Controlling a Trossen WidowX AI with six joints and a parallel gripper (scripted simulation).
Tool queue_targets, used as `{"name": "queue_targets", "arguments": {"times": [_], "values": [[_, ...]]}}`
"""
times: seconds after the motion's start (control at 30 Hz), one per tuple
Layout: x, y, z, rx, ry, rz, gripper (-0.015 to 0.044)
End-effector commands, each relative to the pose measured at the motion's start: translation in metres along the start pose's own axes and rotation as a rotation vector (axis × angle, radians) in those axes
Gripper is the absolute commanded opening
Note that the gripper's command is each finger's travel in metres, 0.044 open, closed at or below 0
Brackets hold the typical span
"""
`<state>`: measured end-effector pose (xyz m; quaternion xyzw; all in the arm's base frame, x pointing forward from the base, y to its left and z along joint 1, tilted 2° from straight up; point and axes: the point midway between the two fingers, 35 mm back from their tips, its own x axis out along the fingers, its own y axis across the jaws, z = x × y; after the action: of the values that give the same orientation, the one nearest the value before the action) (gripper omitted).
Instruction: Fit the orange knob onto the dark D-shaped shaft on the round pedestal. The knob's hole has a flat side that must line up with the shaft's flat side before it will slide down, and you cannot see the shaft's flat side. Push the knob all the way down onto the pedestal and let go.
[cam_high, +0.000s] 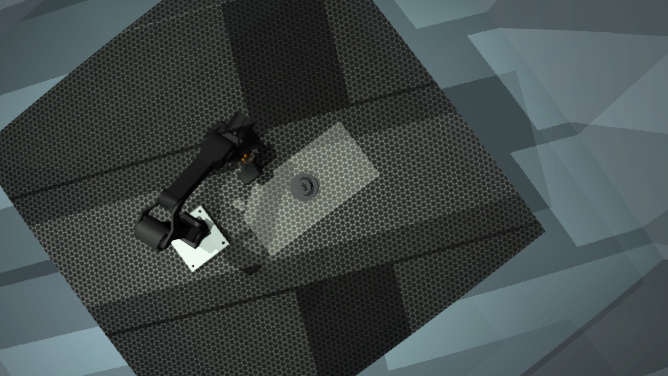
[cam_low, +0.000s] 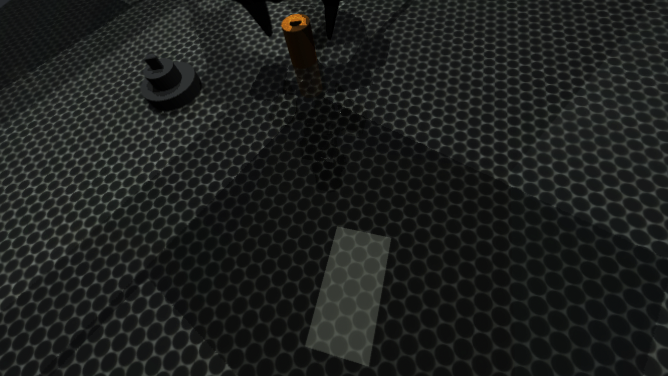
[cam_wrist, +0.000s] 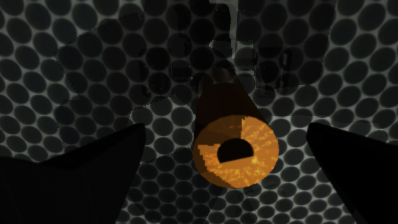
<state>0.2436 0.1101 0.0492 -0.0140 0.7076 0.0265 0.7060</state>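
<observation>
The desk (cam_high: 425, 150) (cam_low: 450, 300) (cam_wrist: 50, 50) carries everything. The arm (cam_high: 192, 177) shows whole only from above; the exterior view crops the jaws, spread either side of the knob, touching nothing. The pedestal (cam_high: 294, 195) (cam_low: 188, 80) escapes the wrist view. The upright orange knob (cam_high: 245, 158) (cam_low: 301, 49) (cam_wrist: 236, 172) stands apart from it, mostly hidden from above.

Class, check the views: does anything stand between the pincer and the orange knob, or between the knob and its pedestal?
Nothing visible does. The orange knob stands before the open pincer, and only patterned surface shows between knob and round pedestal.
</observation>
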Motion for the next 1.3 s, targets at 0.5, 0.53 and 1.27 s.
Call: {"name": "queue_targets", "arguments": {"times": [0.5,0.53,1.27], "values": [[0.032,-0.003,-0.003,0.003,0.006,-0.008,0.044],[0.033,-0.003,-0.003,0.003,0.006,-0.008,0.044],[0.021,-0.001,0.0,0.003,0.006,-0.008,0.0006]]}}
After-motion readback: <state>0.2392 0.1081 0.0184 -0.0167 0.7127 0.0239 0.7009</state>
